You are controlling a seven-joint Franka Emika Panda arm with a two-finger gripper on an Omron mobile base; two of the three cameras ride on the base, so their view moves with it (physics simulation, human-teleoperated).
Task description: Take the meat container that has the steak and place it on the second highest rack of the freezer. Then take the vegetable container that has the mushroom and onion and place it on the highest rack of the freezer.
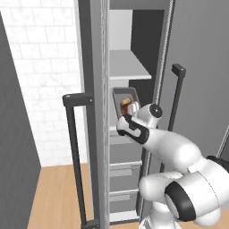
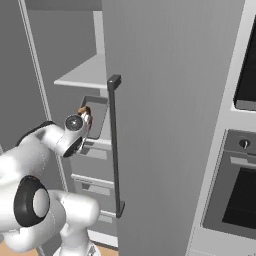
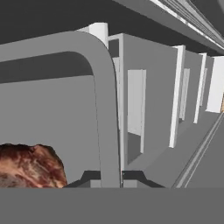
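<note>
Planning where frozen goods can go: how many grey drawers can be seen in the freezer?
3, stacked below the shelves in the freezer: top drawer, middle drawer, bottom drawer. The arm hides part of them, so more could be hidden.

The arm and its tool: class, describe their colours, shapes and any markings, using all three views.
The arm has glossy white rounded links, joined by dark bands and round dark caps with grey centres. The tool ends in two small dark, angular fingertips. No cables or markings show.
</note>
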